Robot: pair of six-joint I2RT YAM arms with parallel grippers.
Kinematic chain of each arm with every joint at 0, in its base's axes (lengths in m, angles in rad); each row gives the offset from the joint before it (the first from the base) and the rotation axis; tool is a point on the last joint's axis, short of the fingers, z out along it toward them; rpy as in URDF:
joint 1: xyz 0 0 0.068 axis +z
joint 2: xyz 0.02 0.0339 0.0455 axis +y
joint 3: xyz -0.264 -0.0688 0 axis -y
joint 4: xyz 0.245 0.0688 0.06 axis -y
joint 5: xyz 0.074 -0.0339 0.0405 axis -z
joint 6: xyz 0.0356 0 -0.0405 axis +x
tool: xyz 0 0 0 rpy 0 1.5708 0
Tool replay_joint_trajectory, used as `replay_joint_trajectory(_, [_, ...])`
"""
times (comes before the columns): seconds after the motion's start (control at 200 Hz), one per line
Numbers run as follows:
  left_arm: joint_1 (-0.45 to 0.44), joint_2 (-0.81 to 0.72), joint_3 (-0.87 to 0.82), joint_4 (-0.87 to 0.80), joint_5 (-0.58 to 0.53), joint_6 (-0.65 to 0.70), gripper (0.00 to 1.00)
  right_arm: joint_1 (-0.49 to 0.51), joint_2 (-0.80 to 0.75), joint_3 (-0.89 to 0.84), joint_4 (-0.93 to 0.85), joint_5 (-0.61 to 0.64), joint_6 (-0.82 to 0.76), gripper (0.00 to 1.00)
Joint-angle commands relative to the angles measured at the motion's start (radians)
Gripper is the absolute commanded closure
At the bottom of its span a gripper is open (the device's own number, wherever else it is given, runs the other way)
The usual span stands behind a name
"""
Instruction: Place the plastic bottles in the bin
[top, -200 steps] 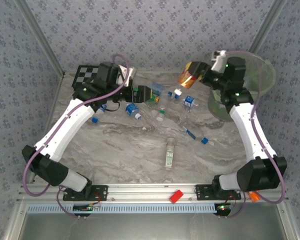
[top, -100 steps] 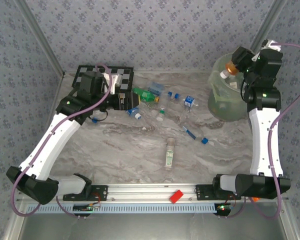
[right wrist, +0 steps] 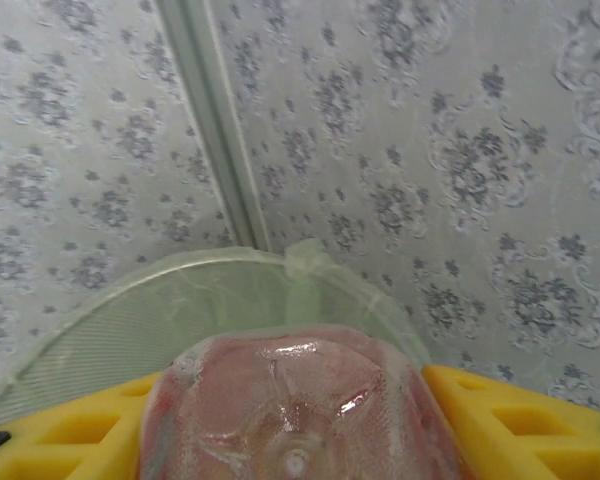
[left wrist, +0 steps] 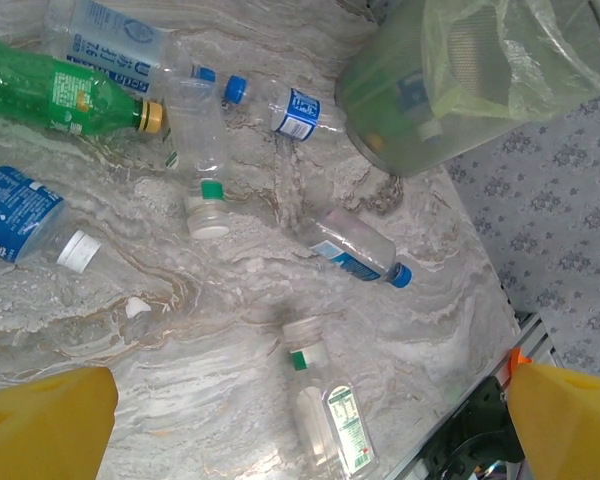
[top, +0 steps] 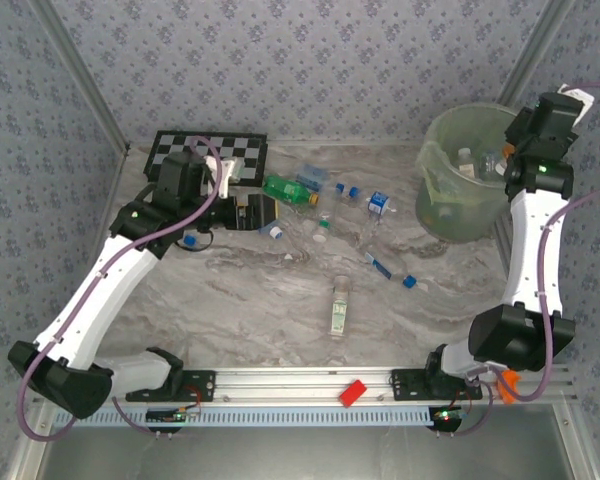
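Marbled worktop (top: 280,290) is strewn with plastic bottles (left wrist: 355,255). Right tool (right wrist: 295,440) pinches one bottle (right wrist: 295,390) at the bin (right wrist: 110,310) rim, ready to drop. Left tool (top: 260,210) hovers spread, empty, scouting the next.

Bottles (top: 283,188) crowd the far middle; table (top: 230,300) lies open near-left.

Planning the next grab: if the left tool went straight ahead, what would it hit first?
Probably the clear green-labelled bottle lying on the table, or bare marble just beside it; depth is unclear.
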Motion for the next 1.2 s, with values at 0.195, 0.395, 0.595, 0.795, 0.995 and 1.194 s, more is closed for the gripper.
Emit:
replay_joint_trajectory(0.195, [0.005,0.025,-0.001,0.067,-0.014,-0.053,0.00,-0.003,0.035,-0.029,0.000,-0.160,0.038,0.40])
replay_joint_trajectory(0.395, [0.005,0.031,-0.008,0.069,-0.025,-0.057,0.00,0.015,0.030,-0.071,-0.044,-0.214,0.035,0.23])
replay_joint_trajectory(0.595, [0.006,0.038,-0.007,0.067,-0.032,-0.051,0.00,0.022,-0.020,-0.092,-0.061,-0.221,0.025,0.01])
replay_joint_trajectory(0.795, [0.010,0.060,-0.017,0.062,-0.050,-0.041,0.00,0.031,-0.086,-0.095,-0.091,-0.216,0.042,0.00])
replay_joint_trajectory(0.995, [0.016,0.104,-0.039,0.071,-0.087,-0.051,0.00,0.097,-0.161,-0.098,-0.132,-0.226,0.048,0.01])
replay_joint_trajectory(1.194, [0.020,0.176,-0.053,0.075,-0.108,-0.070,0.00,0.268,-0.228,-0.173,-0.184,-0.191,0.063,0.00])
